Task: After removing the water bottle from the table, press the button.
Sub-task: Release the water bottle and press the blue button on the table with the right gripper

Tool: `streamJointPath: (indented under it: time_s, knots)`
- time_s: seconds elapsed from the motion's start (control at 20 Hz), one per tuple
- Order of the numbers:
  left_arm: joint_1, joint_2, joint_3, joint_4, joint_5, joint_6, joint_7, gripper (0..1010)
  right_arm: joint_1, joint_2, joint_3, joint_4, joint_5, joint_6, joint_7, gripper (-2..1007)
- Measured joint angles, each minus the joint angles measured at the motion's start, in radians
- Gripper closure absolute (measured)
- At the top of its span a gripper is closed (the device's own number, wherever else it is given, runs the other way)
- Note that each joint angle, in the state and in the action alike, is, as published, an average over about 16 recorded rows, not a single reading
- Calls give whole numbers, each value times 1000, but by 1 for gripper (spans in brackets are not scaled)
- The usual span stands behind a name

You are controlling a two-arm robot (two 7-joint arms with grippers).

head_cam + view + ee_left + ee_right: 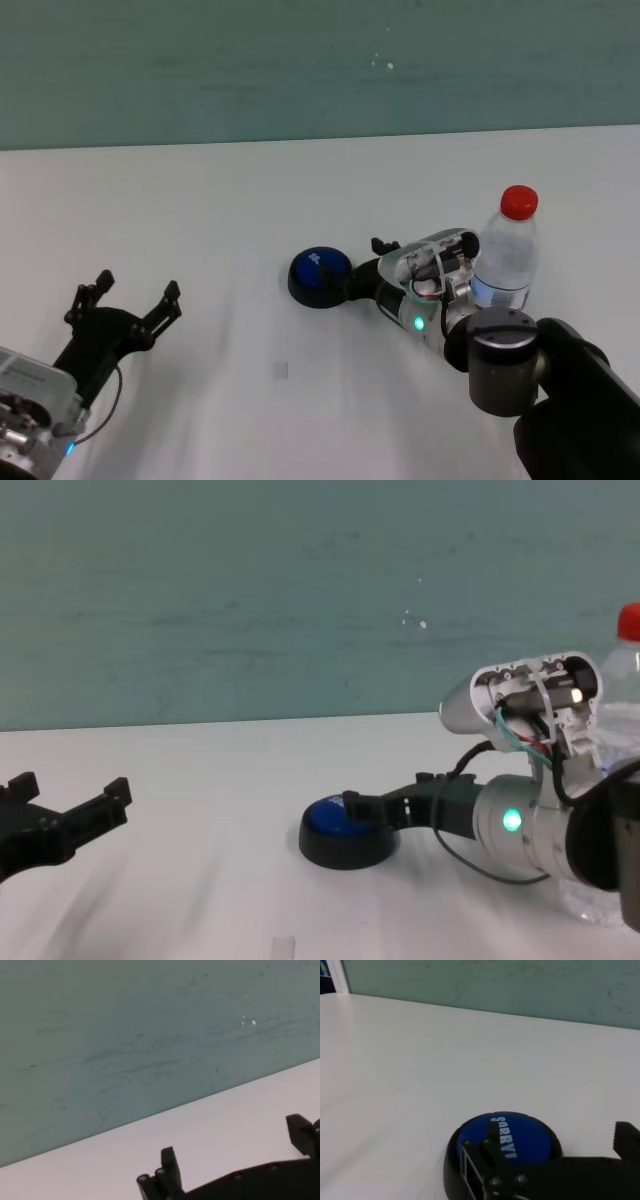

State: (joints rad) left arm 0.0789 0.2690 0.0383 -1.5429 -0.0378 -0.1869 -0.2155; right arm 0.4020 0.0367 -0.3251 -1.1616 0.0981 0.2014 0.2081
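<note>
The water bottle, clear with a red cap, stands upright on the white table at the right, just behind my right wrist; it also shows at the chest view's right edge. The blue button on its black base sits at the table's middle, also in the chest view and the right wrist view. My right gripper is open and empty, low at the button's right side, one finger over its edge. My left gripper is open and empty at the near left.
A teal wall runs behind the table's far edge. My right forearm fills the near right corner, in front of the bottle. A small faint mark lies on the table in front of the button.
</note>
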Motion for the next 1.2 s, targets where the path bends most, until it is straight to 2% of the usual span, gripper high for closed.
streamJointPath:
  time_s: [0.5,1.2]
  knots:
    - [0,0,0,0,0,0,0,7,2,-4,2,12,-1,11,0,5]
    - [0,0,0,0,0,0,0,7,39,-11,2,58,-6,-12,8,5]
